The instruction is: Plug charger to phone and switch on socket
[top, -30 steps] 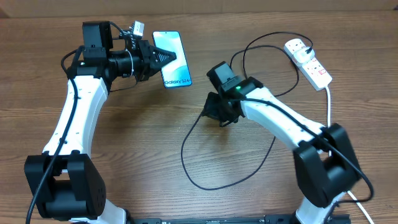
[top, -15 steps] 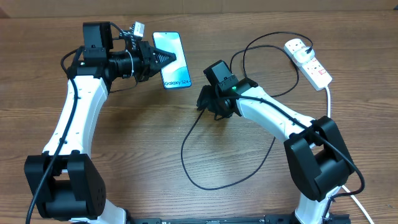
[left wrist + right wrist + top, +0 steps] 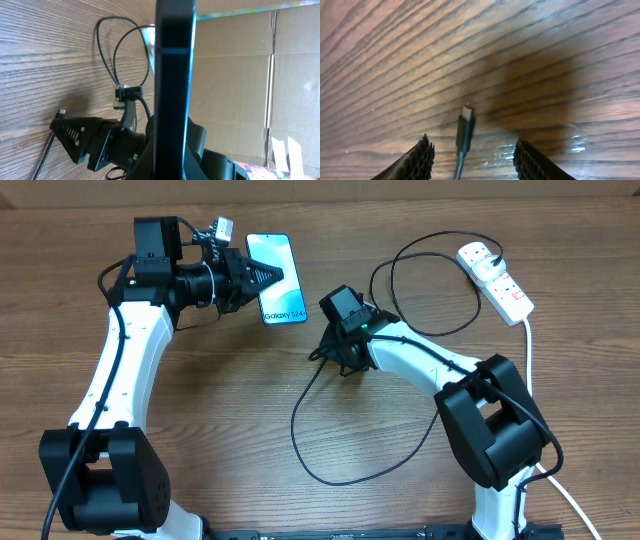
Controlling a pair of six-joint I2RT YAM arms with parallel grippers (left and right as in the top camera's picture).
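Note:
The phone [image 3: 284, 307] shows its blue-teal screen at the back left, with my left gripper [image 3: 288, 276] shut on it. In the left wrist view the phone [image 3: 173, 75] appears edge-on. The charger's black cable [image 3: 300, 440] loops across the table to the white socket [image 3: 497, 280] at the back right. Its connector tip [image 3: 465, 129] lies on the wood between the fingers [image 3: 423, 156] of my right gripper [image 3: 476, 156], which stands open and touches nothing. In the overhead view the right gripper [image 3: 324, 350] is low over the table, right of and nearer than the phone.
A thick white cord [image 3: 528, 350] runs from the socket along the right edge. Cardboard panels [image 3: 240, 75] stand behind the table. Cable loops [image 3: 410, 265] lie between my right arm and the socket.
My right gripper has opened and moved down toward the table, with the connector tip now lying between its fingers. The left arm and the phone have not moved.

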